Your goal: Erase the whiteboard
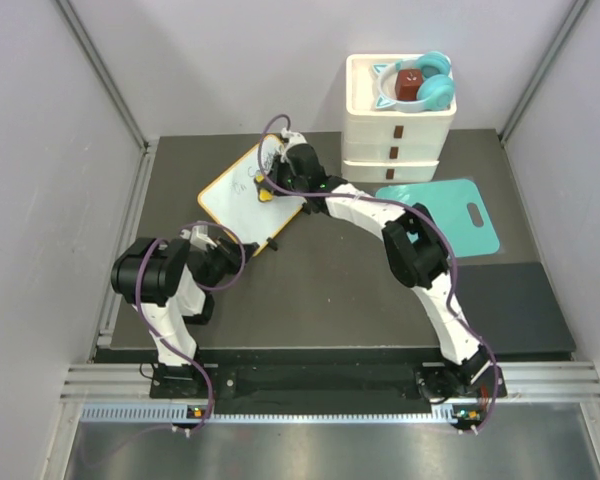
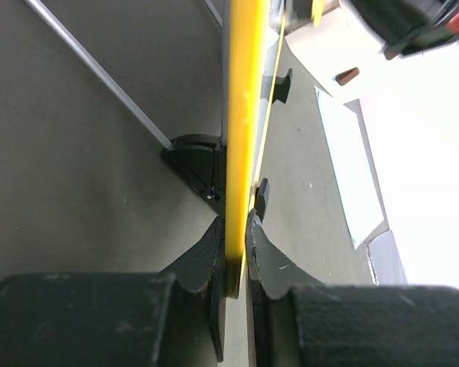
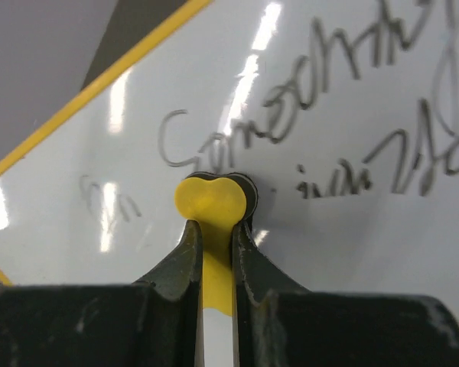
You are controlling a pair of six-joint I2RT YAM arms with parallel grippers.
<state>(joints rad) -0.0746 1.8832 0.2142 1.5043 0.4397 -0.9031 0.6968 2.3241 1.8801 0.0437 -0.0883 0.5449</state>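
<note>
Small rectangular white-surfaced whiteboard with orange-yellow frame (image 1: 242,200), black handwriting unwiped, at the left rear of the dark worktop (image 1: 340,290). The left tool (image 2: 234,229) clamps its frame edge, apparently to steady it. The right tool (image 3: 216,229) grips a small yellow eraser (image 3: 211,200) against the writing.

We see a dark grey surface (image 1: 310,290) walled in by pale panels (image 1: 40,200) on the left, far and right sides, with a darker panel (image 1: 525,305) covering its near right part. Toward the far left lies the whiteboard (image 1: 235,198), turned at an angle, its yellow frame around a white face with black handwriting; we cannot tell whether all of it rests on the surface. At the far right stands a white stack of drawers (image 1: 393,140), and just near of it a teal cutting board (image 1: 445,215) with a handle hole lies flat.
</note>
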